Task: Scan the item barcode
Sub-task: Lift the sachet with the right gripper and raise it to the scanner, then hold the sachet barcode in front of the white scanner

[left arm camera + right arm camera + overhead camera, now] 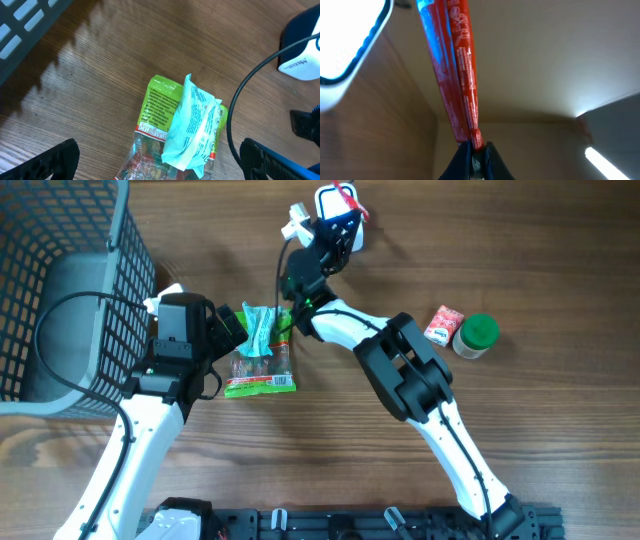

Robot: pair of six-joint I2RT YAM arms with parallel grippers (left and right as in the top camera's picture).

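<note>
**Fig. 1. Bench at the scanning step, three views.** Count: two arms, one scanner, one basket, four packets, one jar.

*a.* Right gripper (pixel 476 148), clenched on the lower end of one red packet (pixel 460 65). The packet is a long, glossy foil sleeve with white print. It is held up at the far edge of the table (pixel 540 260), just beside the scanner (pixel 326 200), a white, round-cornered plastic body. Whether packet and scanner touch cannot be told.

*b.* Left gripper (pixel 159 144), released, its two black fingers spread wide to either side of the stacked packets and touching neither.

*c.* Green packet (pixel 157 102), flat on the wood between the two arms. It has a lime header over a clear, crinkled film body. A teal packet (pixel 192 125), matt and creased, lies across it at a slant (their contents are not legible).

*d.* Basket (pixel 135 270), grey plastic lattice, at the left edge of the table.

*e.* Jar (pixel 474 337), round with a green lid, touching or just beside a small pack (pixel 443 323) in red and white, well apart from the rest on the right.

The table is brown wood-grain laminate.
</note>
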